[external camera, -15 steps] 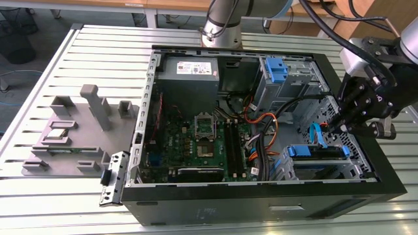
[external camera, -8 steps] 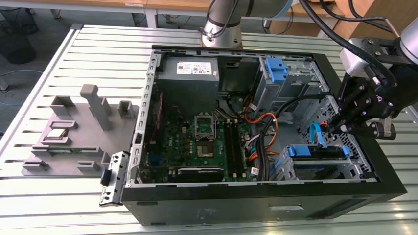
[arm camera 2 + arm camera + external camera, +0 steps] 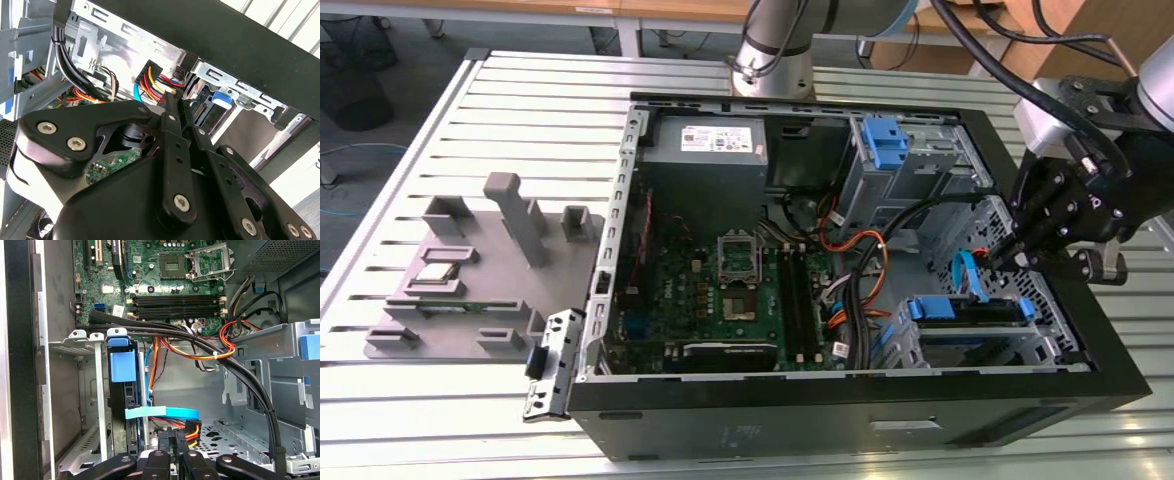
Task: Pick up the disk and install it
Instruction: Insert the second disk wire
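I can read no text here. The white sticker (image 3: 718, 139) on the power-supply box (image 3: 707, 170), far across the case from my gripper (image 3: 1007, 262), carries dark print too fine to make out. In the first wrist view the motherboard (image 3: 165, 270), out ahead of my gripper, bears small white markings, and none of them are legible.

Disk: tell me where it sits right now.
In the exterior view the disk sits in the drive cage at the case's right end, just below the gripper, beside the blue cable.
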Controlling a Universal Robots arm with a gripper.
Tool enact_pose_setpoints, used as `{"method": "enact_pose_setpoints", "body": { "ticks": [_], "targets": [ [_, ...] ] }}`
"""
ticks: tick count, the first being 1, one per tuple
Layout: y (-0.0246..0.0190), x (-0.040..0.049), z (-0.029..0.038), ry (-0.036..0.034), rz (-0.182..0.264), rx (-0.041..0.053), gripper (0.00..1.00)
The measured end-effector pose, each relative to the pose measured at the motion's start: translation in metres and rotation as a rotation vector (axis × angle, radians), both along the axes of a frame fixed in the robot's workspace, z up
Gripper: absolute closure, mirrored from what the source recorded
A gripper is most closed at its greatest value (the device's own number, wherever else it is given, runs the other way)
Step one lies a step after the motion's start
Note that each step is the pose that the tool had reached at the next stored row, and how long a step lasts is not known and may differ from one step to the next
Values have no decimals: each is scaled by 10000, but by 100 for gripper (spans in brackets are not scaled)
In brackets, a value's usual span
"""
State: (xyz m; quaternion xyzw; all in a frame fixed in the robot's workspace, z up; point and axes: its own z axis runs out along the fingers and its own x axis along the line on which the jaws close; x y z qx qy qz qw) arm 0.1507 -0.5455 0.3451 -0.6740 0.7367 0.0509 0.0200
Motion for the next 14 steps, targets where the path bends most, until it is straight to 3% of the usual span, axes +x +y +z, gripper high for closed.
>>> {"method": "enact_pose_setpoints", "body": {
  "ticks": [2,3,7,8,14],
  "targets": [
    [0,0,0,0,0,-3,84],
    [0,0,0,-3,0,-72,84],
    [0,-5,0,-92,-1,-780,84],
    [0,-5,0,-108,-1,-860,84],
    [-2,-46,-6,-164,16,-861,84]
  ]
}}
